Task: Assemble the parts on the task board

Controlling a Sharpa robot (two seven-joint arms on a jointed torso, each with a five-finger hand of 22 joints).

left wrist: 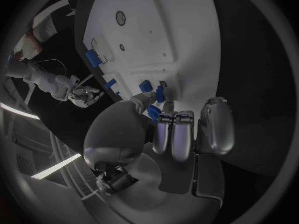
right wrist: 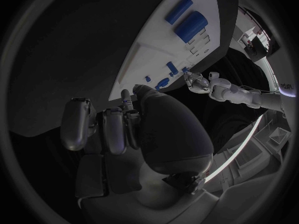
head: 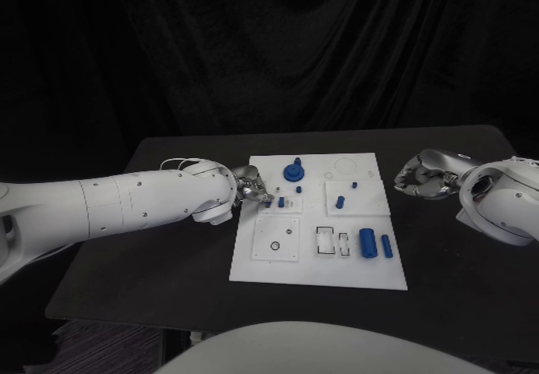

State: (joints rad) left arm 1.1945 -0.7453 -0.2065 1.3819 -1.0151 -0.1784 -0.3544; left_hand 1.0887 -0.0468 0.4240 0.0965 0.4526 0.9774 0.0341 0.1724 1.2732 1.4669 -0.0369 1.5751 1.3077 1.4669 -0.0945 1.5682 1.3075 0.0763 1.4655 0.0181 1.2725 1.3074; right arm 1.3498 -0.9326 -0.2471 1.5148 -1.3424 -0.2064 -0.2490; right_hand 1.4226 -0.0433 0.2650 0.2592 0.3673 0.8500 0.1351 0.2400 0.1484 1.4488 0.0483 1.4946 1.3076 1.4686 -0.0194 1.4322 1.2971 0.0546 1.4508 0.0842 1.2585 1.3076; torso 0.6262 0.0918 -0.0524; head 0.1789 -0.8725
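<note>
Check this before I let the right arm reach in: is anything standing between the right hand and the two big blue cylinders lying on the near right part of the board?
Nothing visible. The right hand sits off the task board past its right edge; between it and the blue cylinders lie bare table and board.

I see the white task board (head: 318,269) in the middle of the black table (head: 449,273). My left hand (head: 253,189) sits over the board's left edge, fingertips by a small blue peg (head: 281,202). My right hand (head: 421,179) hovers curled above the table just off the board's right edge. Two blue cylinders (head: 375,243) lie at the board's near right, and a blue gear-like part (head: 294,171) stands near the far edge.
</note>
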